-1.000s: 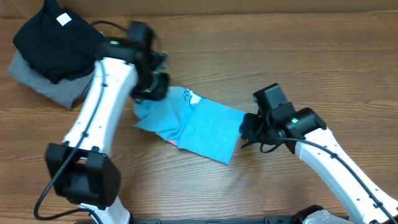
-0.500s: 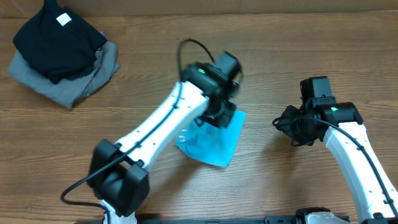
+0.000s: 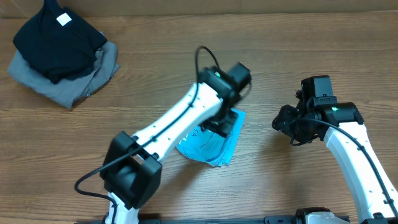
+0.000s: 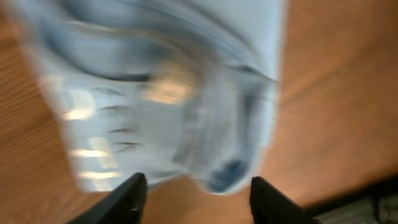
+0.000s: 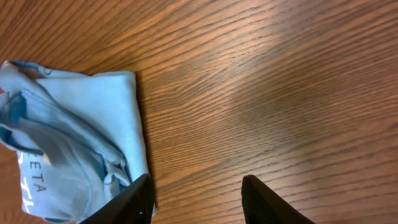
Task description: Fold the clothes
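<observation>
The sky-blue T-shirt (image 3: pixel 208 149) lies near the middle of the tabletop (image 3: pixel 280 62) as a compact, several-layered bundle, white lettering showing on its near-left corner; its edges look ragged rather than square, with loose layers spilling out at the front. The left arm (image 3: pixel 180 121) reaches across it from the near-left, its wrist over the bundle's far right corner; in the blurred left wrist view the left fingers (image 4: pixel 130 202) stand well apart with nothing pinched between them, the shirt (image 4: pixel 168 81) lying beyond. The right fingers (image 5: pixel 134 202) are likewise spread and empty over bare wood, just beside the shirt's (image 5: pixel 81 143) right-hand fold. A black garment (image 3: pixel 56 43) sits on a grey garment (image 3: pixel 93 81) at the far left, well apart. The fold seems to be at its last stage; next, I judge, the loose layers want tucking and pressing flat.
</observation>
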